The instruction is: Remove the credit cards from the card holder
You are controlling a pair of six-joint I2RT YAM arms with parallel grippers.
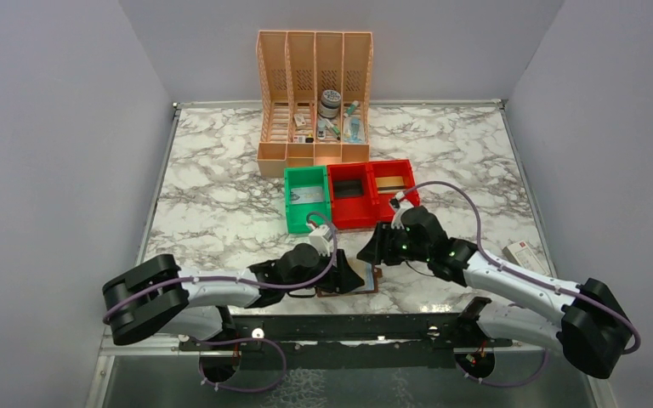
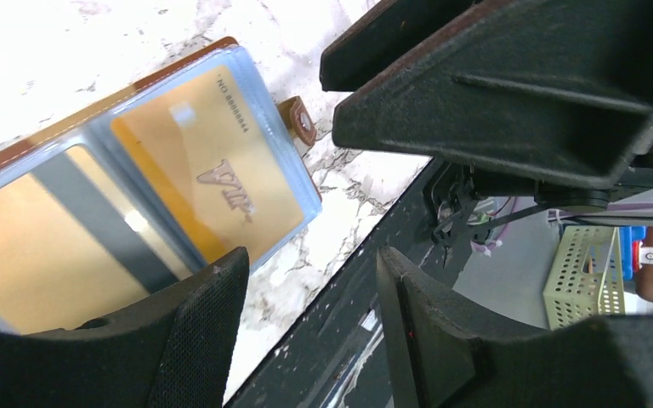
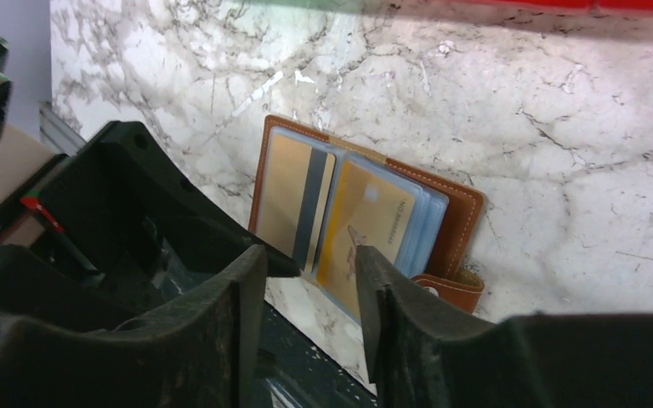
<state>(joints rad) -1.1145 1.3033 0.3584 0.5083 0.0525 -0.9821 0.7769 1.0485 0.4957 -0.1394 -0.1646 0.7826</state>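
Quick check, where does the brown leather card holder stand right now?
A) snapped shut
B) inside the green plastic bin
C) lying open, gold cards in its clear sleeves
C: the brown leather card holder lies open on the white marble table, with the gold credit cards showing through its clear sleeves.

A robotics lab cell: plain grey walls point(image 1: 51, 127) box in a marble-patterned table point(image 1: 212, 212) with a black mounting rail point(image 1: 340, 327).
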